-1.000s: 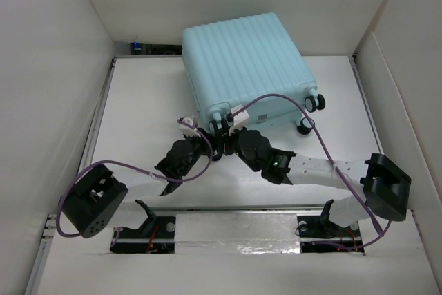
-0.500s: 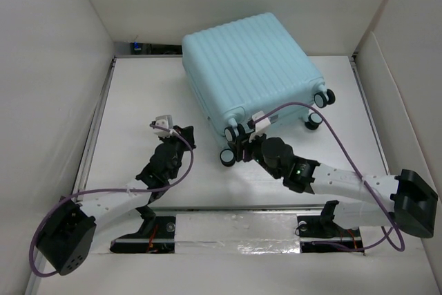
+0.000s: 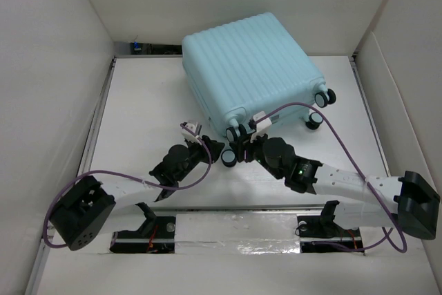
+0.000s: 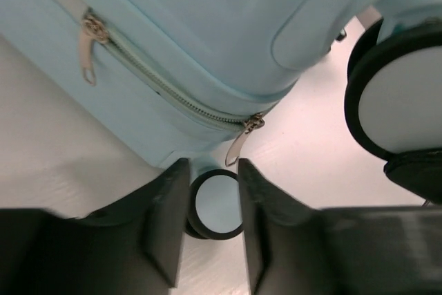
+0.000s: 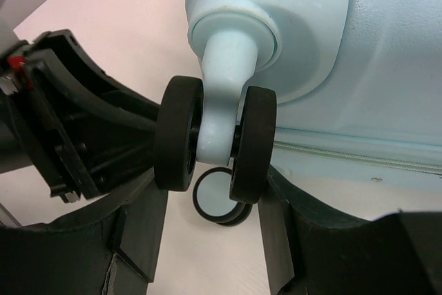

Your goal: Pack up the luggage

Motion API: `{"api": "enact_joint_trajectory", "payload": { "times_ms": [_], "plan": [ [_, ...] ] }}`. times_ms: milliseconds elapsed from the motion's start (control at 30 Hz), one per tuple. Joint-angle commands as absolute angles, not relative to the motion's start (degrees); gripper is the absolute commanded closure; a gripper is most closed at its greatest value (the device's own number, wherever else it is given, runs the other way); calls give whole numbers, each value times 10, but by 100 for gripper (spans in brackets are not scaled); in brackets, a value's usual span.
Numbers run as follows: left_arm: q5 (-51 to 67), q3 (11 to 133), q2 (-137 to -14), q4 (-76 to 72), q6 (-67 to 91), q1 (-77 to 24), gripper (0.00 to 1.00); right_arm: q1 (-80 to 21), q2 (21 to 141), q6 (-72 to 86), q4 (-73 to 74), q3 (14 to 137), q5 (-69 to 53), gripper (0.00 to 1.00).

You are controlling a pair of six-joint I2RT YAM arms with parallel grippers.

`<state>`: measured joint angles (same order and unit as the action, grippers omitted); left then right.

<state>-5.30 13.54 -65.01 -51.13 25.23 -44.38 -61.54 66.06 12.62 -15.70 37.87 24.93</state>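
1. The left arm (image 3: 124, 186) lies low and stretched out, running from its base at the near left towards the middle.
2. The left gripper (image 3: 213, 148) points to the far right, and its two dark fingers (image 4: 164, 220) stand a narrow gap apart.
3. The right arm (image 3: 345, 181) also lies low, reaching from the near right leftwards to the middle.
4. The right gripper (image 3: 238, 147) points left and slightly far, with its tip just beside the left gripper's tip.
5. The right gripper's fingers (image 5: 141, 222) are set against the outer faces of the twin wheel (image 5: 178, 132), one on each side, clamping it.
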Motion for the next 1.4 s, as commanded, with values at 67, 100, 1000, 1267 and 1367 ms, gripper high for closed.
{"api": "enact_joint_trajectory", "payload": {
  "times_ms": [67,100,1000,1267,1367],
  "plan": [
    [-13,170,-701,-592,260,-457,58,-616,641,113,-189,400,228,100],
    [-18,180,-708,-594,262,-464,57,-621,646,113,-190,402,223,100],
    [-244,226,-730,-574,233,-507,100,-657,648,117,-207,391,246,100],
    [-294,175,-635,-425,220,-499,100,-657,577,128,-151,350,297,100],
    [-322,164,-595,-371,230,-493,100,-657,552,126,-133,338,301,100]
  ]
}}
